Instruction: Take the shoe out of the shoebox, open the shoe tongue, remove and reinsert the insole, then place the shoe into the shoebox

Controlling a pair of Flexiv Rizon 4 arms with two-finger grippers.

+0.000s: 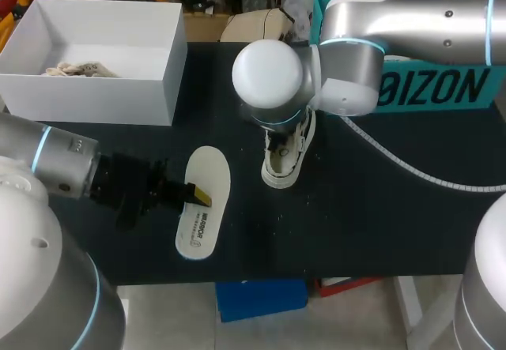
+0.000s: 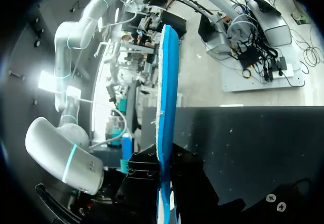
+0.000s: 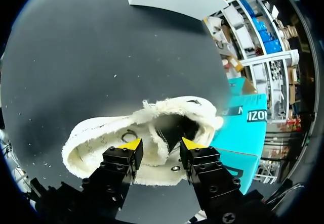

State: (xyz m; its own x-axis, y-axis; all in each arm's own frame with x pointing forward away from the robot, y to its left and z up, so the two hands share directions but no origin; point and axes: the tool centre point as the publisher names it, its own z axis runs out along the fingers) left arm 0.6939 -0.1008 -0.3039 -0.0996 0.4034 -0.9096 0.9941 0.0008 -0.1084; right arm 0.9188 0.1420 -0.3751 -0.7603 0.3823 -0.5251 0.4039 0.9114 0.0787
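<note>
Cream canvas makes up the one shoe (image 1: 286, 160), a low sneaker with metal eyelets and a pale sole, standing upright on the black table (image 1: 364, 216) with its toe towards 12 o'clock. The single insole (image 1: 209, 168), cream on top with small dark print near one end, lies at about 9 o'clock from the shoe, well apart from it. The left gripper (image 1: 199, 195) comes in from 9 o'clock and pinches the insole's edge, one yellow tip showing on its upper face. One white shoebox (image 1: 87, 97) sits open at 10 o'clock from the shoe, with a crumpled cream bundle (image 1: 79, 69) inside. The right arm's joint hides most of its gripper above the shoe. In the left wrist view the insole is seen edge-on, its underside bright blue, standing clamped between the two black fingers and reaching out ahead of them. In the right wrist view the right gripper (image 3: 158, 145) is part open. Its two yellow tips straddle the shoe's frayed tongue, one over the footbed inside the heel and one over the dark opening. I cannot tell whether either tip touches.
</note>
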